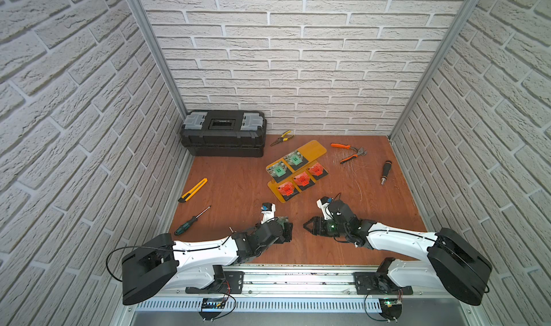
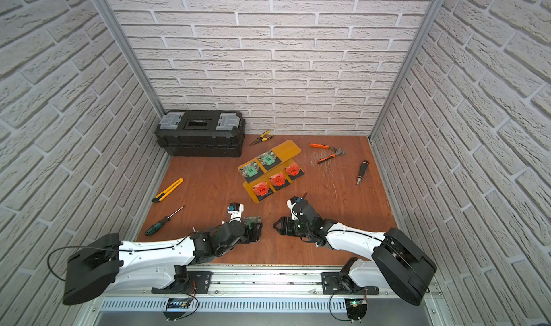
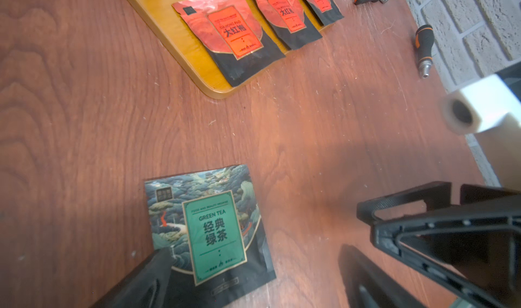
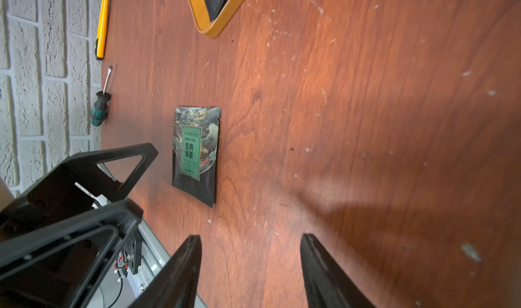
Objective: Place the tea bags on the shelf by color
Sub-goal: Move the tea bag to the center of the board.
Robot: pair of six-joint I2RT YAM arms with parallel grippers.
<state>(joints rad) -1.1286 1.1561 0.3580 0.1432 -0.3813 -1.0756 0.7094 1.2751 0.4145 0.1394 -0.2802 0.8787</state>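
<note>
Green-labelled and flat on the bare wood, the one loose tea bag point(image 3: 208, 227) lies near the tabletop's front edge, between the two arms. The left gripper point(image 3: 253, 253) hangs over it with jaws spread wide, one finger covering a corner of the bag; whether it presses the foil cannot be told. The right gripper point(image 4: 250, 237) points at the same bag from just beside, jaws apart and empty. Farther toward the back edge stands the shelf point(image 1: 313, 148): three red tea bags point(image 1: 302, 179) in a row on its lower plate, two green tea bags point(image 1: 278, 170) on the upper, whose far right end is bare. The pick looks the risky part: a thin sachet flush on wood may skid ahead of a closing finger or crumple instead of lifting. With both grippers crowding one bag, they could also knock together. Reaching for the bare spot could brush the green pair askew.
</note>
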